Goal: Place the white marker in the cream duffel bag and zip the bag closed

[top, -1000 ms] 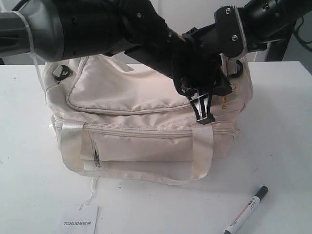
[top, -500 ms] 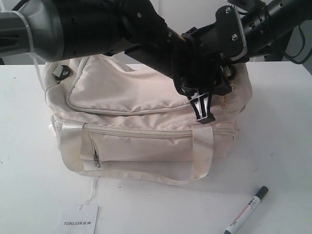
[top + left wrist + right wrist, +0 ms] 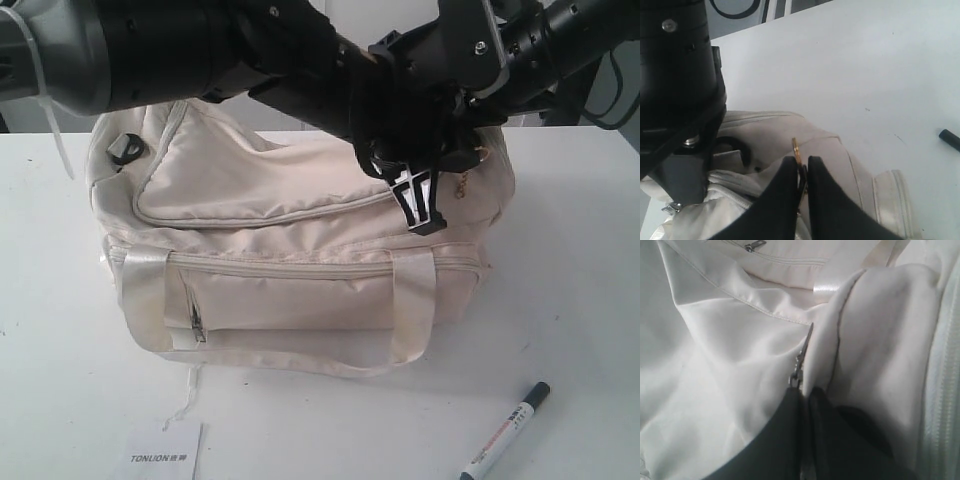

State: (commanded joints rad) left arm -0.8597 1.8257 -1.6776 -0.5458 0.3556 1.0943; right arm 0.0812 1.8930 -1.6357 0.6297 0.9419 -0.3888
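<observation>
Exterior: white marker point(image 3: 507, 432) on table point(image 3: 570, 260), front-right of cream duffel bag point(image 3: 280, 200), well apart from arms; long axis diagonal; right arm nearer.
Left wrist: left gripper point(image 3: 801, 161) pinching gold zip pull point(image 3: 797, 150).
Right wrist: right gripper point(image 3: 802, 390) pressed together on silver zip pull point(image 3: 801, 362).

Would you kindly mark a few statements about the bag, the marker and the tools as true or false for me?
1. The marker lies on the table. True.
2. The card sits on the bag. False: it lies on the table, apart from the bag.
3. The right tool is wide open. False: it is shut on a zip pull.
4. The left tool pinches a gold pull. True.
</observation>
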